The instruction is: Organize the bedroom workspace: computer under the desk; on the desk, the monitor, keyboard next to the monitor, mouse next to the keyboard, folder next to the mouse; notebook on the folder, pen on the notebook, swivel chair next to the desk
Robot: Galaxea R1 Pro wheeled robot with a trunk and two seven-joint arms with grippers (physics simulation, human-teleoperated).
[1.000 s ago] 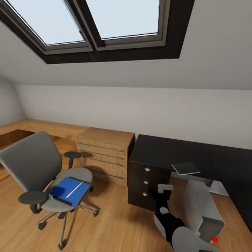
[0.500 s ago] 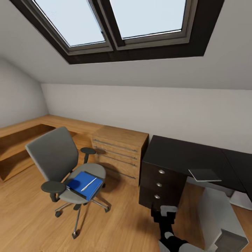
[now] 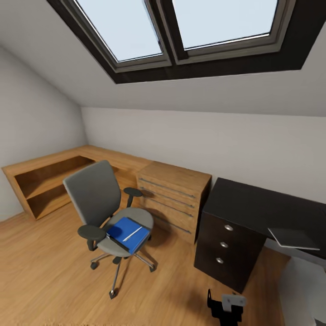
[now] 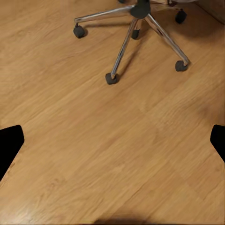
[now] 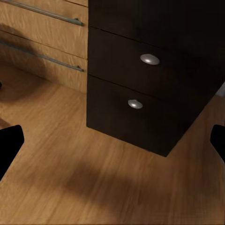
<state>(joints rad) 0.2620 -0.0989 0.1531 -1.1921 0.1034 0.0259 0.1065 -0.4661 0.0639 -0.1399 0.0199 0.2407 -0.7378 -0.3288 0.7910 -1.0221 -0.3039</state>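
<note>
Under the sloped ceiling and its black-framed skylights, I look down across the bedroom's plank floor. Far left, a low wooden shelf unit runs along the wall, its open compartment bare as far as I can see.

Next comes the swivel chair, standing on the floor well apart from the desk, its grey back toward the shelf and its seat facing the desk side. On the seat lies the blue folder, flat, its long axis running diagonally from the near armrest toward the wooden drawers, dark spine along the lower edge. A slim pale pen rests on top of the folder, lying roughly along that same diagonal. My left wrist camera looks at the chair's chrome spokes and castors on the floor.

Right of the chair stands a wooden drawer cabinet with long bar handles, its drawers closed. Just beside it is the desk, black-topped, with three closed black drawers bearing round knobs; my right wrist camera faces two of those drawer fronts. Near the right edge of the head view, a thin grey notebook sits at the desk's front edge, overhanging it.

My left pincer is spread wide, empty, over bare floor. My right pincer is likewise spread and empty, low before the desk drawers.
</note>
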